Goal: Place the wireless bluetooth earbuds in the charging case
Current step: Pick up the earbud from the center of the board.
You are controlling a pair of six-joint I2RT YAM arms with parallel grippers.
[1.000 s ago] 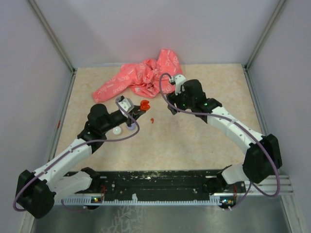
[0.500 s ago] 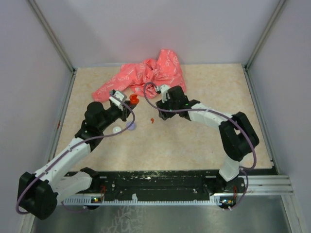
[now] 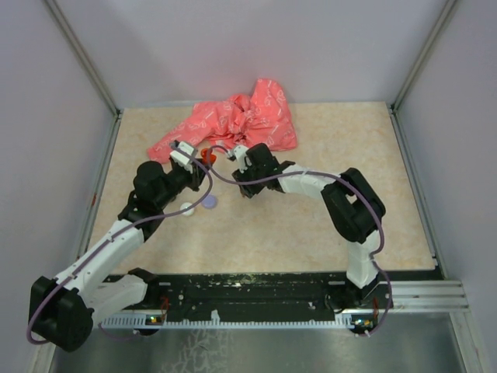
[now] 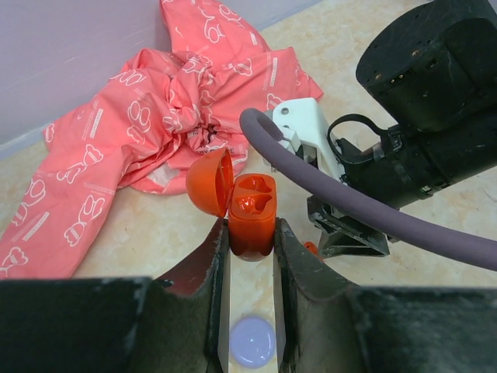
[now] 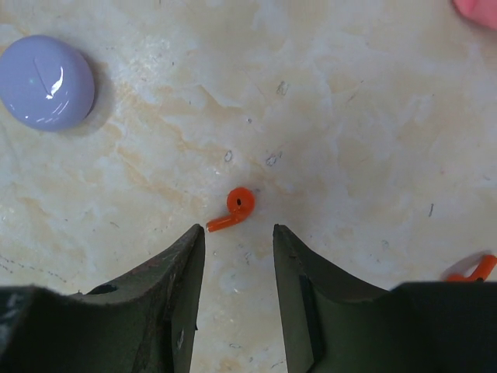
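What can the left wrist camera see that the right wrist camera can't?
Only the left wrist view: the charging case, lid open, clamped in the left gripper, with the right arm near it. Only the right wrist view: a clear look at the earbuds, one lying on the table between the open fingers of the right gripper, another at the right edge. Both: the lavender disc, the pink cloth and the table.

Two earbuds (image 5: 239, 207), one charging case (image 4: 251, 221), two discs (image 3: 209, 201), one cloth (image 3: 233, 124)
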